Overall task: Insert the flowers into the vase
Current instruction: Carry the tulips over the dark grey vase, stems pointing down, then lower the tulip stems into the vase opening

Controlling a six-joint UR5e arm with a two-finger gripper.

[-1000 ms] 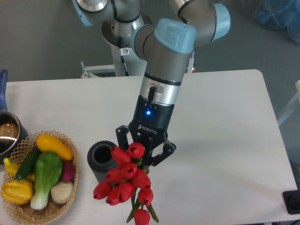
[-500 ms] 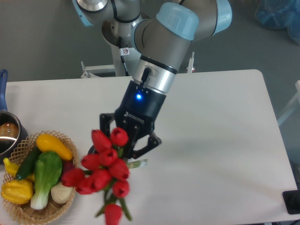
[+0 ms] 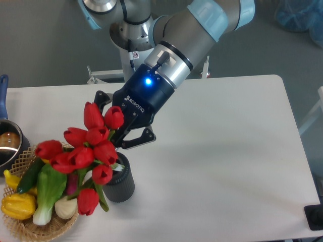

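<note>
Now the gripper (image 3: 122, 132) is clamping its fingers (image 3: 137, 143) on the flowers (image 3: 87, 154) by their stems, tilting the bunch down-left so the stem ends are angling toward the vase (image 3: 119, 180) at lower centre, beside the wicker basket (image 3: 22, 227) on the table (image 3: 227, 151).

The arm reaches in from the far side, its wrist tilted down toward the near left. The gripper (image 3: 122, 132) has its 2 fingers (image 3: 137, 142) closed around the flowers (image 3: 86, 151), gripping their stems.
</note>
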